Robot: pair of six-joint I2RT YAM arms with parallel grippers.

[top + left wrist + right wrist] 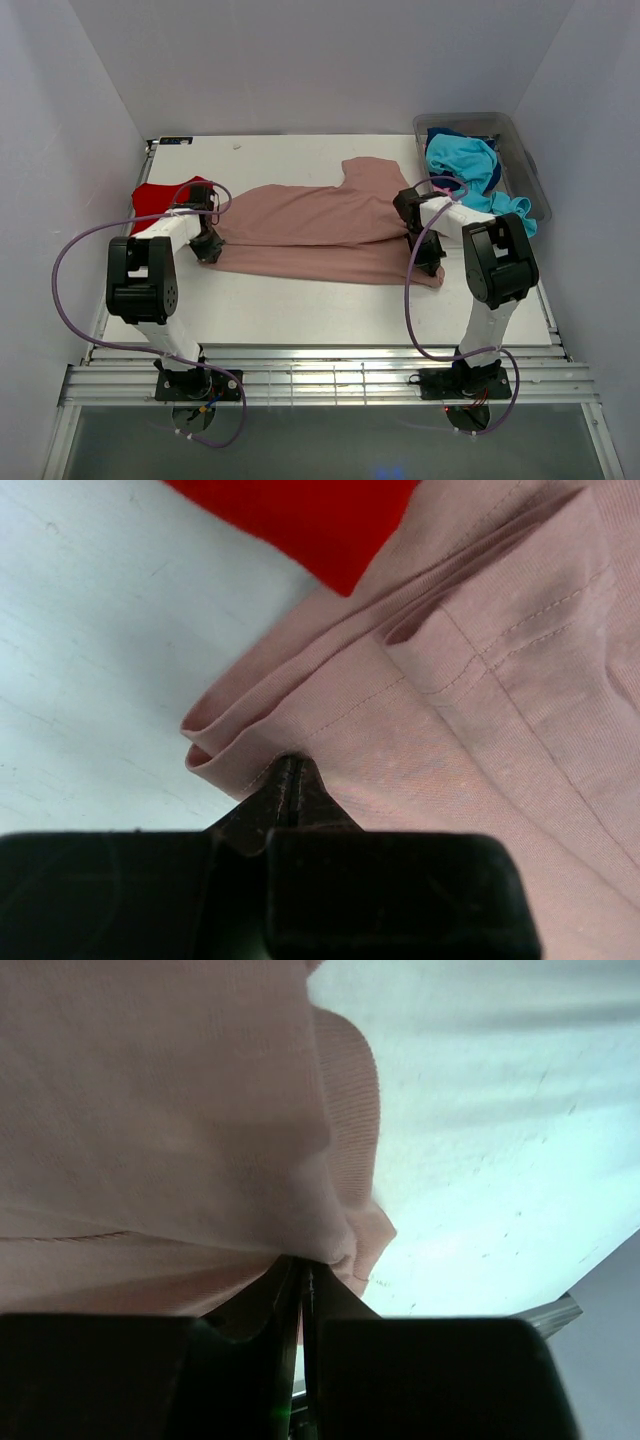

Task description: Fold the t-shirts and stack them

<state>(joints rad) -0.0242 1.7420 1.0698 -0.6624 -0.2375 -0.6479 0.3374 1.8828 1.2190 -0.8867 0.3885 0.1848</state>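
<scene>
The dusty-pink t-shirt (320, 225) lies half folded across the middle of the table (300, 310), its ends pinched in the closed left gripper (207, 247) and right gripper (426, 262); I think an uneven pull can slip the thin edge out and open the fold

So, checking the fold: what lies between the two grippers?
The dusty-pink t-shirt spans from the left gripper to the right gripper, seen in the top view.

The left arm (150, 270) hides part of the red tee (157, 200), which the left wrist view's top edge also cuts off. The turquoise tee (458, 160) buries most of what seems a navy one (494, 172). The dusty-pink tee (150, 1110) blurs against the right wrist lens.
</scene>
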